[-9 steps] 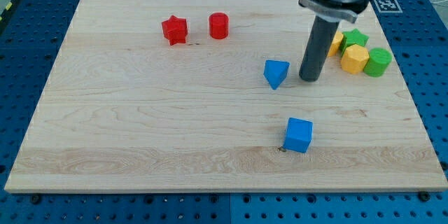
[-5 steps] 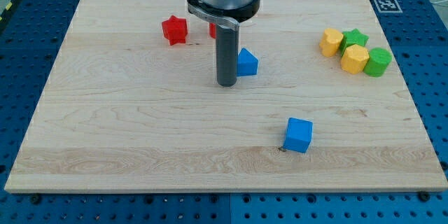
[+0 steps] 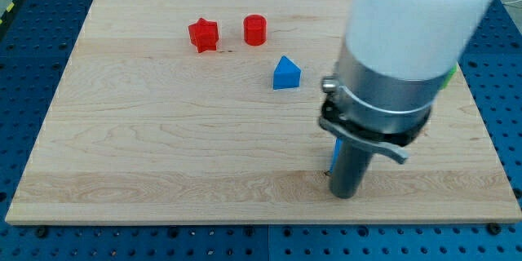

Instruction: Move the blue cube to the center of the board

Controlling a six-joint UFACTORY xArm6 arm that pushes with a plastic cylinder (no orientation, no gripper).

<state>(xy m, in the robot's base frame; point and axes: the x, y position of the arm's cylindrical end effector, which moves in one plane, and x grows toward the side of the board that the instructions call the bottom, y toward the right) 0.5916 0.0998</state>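
1. Basically, the board (image 3: 163, 147) held everything; no bins or trays showed.
2. My tip (image 3: 343, 194) sat lower right of frame, w/ the rod covering most of the blue cube (image 3: 334, 154); only a sliver peeked at rod's left.
3. No pincer: just a bare rod.
4. Best push, I judged: get to cube's right side, shove up-left toward center, steering clear of the blue triangular block (image 3: 285, 73).
5. Red star (image 3: 203, 34) & red cylinder (image 3: 255, 29) sat upper left.

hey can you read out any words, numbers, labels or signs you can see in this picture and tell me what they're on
None: no readable text, number or brand shows on the wooden board, the red star block, the red cylinder block, the blue block or the arm.
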